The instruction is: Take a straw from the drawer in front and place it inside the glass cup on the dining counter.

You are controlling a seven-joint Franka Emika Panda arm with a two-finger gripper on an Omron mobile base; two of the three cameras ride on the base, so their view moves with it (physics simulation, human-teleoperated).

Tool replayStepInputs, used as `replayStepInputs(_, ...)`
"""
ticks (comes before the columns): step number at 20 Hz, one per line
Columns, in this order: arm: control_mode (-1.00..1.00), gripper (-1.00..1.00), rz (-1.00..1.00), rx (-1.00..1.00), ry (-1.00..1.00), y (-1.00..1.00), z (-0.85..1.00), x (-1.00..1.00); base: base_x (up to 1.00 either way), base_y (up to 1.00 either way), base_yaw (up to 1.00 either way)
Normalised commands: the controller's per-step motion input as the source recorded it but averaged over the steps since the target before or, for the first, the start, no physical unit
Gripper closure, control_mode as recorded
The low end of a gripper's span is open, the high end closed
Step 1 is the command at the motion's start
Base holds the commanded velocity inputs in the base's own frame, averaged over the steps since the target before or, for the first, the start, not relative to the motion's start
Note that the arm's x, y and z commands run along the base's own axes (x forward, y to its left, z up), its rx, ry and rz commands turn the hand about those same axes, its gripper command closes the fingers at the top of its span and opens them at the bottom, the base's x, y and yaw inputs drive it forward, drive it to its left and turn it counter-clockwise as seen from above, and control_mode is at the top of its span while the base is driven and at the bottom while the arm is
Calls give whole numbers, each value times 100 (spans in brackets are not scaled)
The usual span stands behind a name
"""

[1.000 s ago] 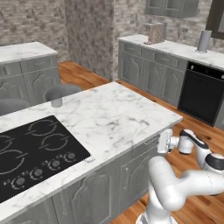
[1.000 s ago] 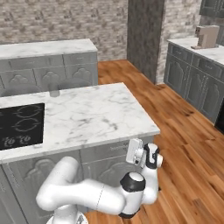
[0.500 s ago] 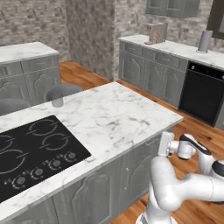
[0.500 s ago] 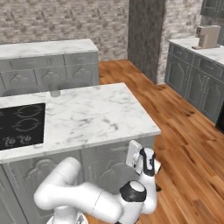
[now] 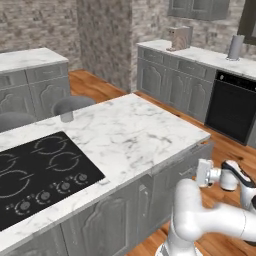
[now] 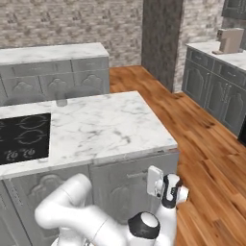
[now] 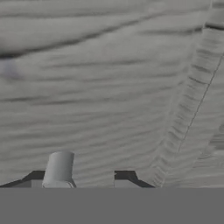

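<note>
White-marbled tabletop (image 5: 135,135) is spreading above and beyond the tool (image 6: 154,181), which is facing the grey drawer front (image 6: 134,178) just ahead; opening it looks like the step in hand. Its fingers are spread open. Far across sits the glass cup (image 5: 66,116); the straw is presumably inside.

Compared with a second ago, the gripper (image 6: 154,181) sits lower in both base views, now under the edge of the dining counter (image 6: 110,129) and close against the grey front below it. In the right base view the bent arm is also folded further down. The glass cup (image 5: 66,116) does not move.
</note>
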Motion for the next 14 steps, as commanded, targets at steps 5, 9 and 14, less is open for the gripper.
replayStepInputs(5, -100, 100, -2, -15, 0, -100, -75, -96, 0, 0, 0)
replayStepInputs(9, -100, 100, -8, -13, 0, -100, -78, -100, 0, 0, 0)
replayStepInputs(14, -100, 100, -12, -11, 0, -97, -57, -88, 0, 0, 0)
